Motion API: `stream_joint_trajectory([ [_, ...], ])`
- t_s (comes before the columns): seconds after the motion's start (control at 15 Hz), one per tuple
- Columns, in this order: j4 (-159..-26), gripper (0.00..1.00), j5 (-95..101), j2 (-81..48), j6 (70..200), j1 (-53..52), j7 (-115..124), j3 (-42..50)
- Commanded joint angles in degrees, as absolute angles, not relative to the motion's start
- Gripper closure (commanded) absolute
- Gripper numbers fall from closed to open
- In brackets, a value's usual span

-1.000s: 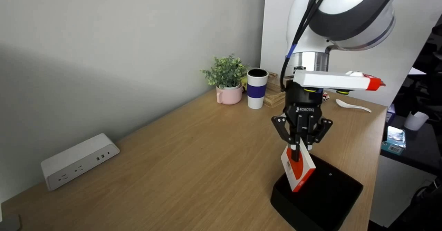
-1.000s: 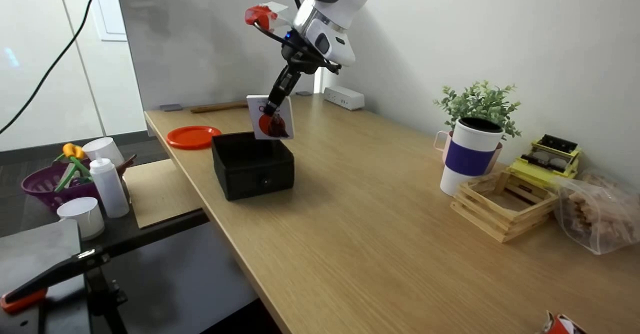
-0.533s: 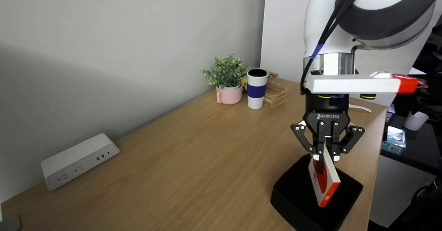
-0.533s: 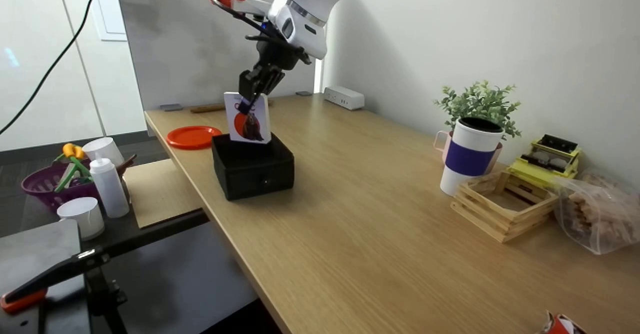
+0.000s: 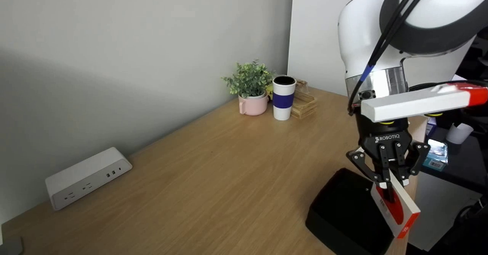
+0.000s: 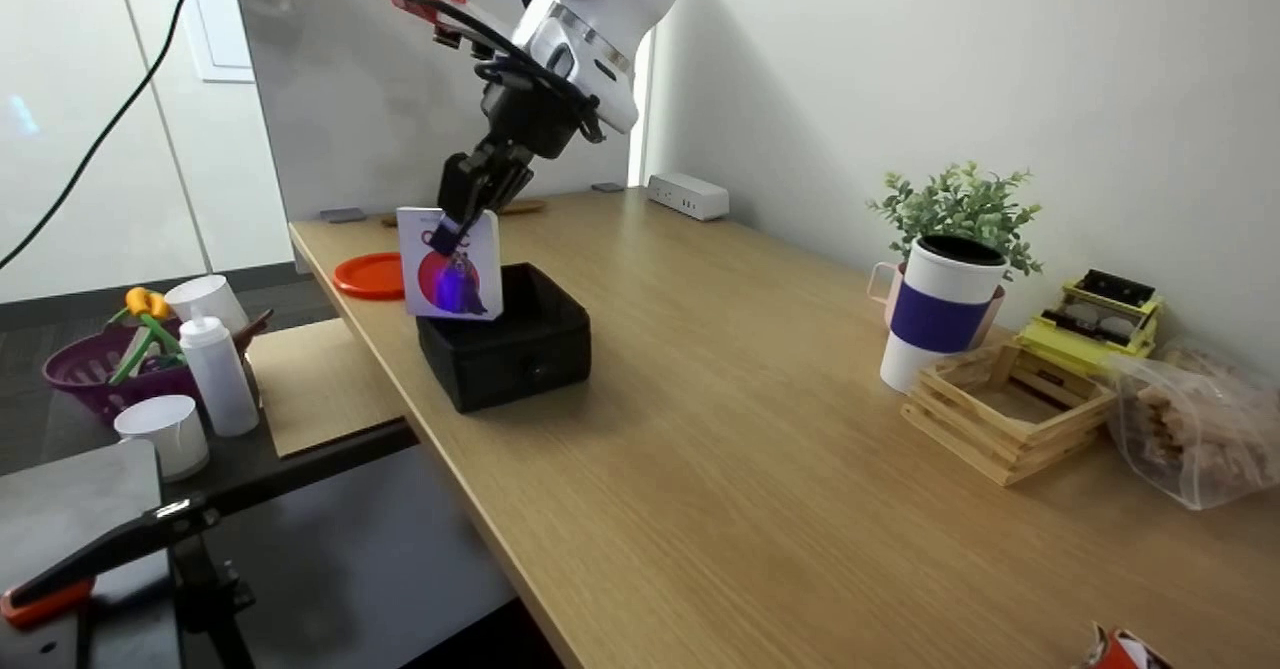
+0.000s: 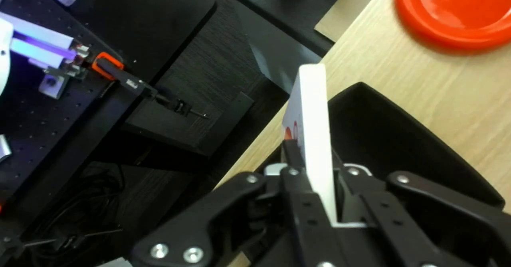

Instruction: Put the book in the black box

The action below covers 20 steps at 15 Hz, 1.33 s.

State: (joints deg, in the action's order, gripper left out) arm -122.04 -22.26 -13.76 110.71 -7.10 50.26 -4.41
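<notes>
Gripper (image 5: 394, 188) pinches the book (image 5: 396, 209), lower right of an exterior view, at the right rim of the black box (image 5: 322, 230); contact unconfirmed. Hazard: released this off-centre, it could topple outside, off the tabletop (image 5: 213, 186).

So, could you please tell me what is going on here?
With its Robotiq claw, a Franka Panda arm grips a white book with a red circle on its cover. The book hangs at the rim of the black box, on the side where the table ends; whether they touch, I cannot tell. It has not been released inside yet.
</notes>
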Motion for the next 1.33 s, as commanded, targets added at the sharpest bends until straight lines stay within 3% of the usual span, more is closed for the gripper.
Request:
stream_joint_trajectory([
  [0.0,-117.25,0.96,-15.23,-18.04,105.8,-7.11,45.02,-3.69],
  [0.47,-111.27,0.96,-8.5,-20.77,103.18,-8.49,36.13,-3.77],
  [1.27,-113.35,0.96,-9.87,-17.61,104.28,-8.55,34.66,-3.81],
])
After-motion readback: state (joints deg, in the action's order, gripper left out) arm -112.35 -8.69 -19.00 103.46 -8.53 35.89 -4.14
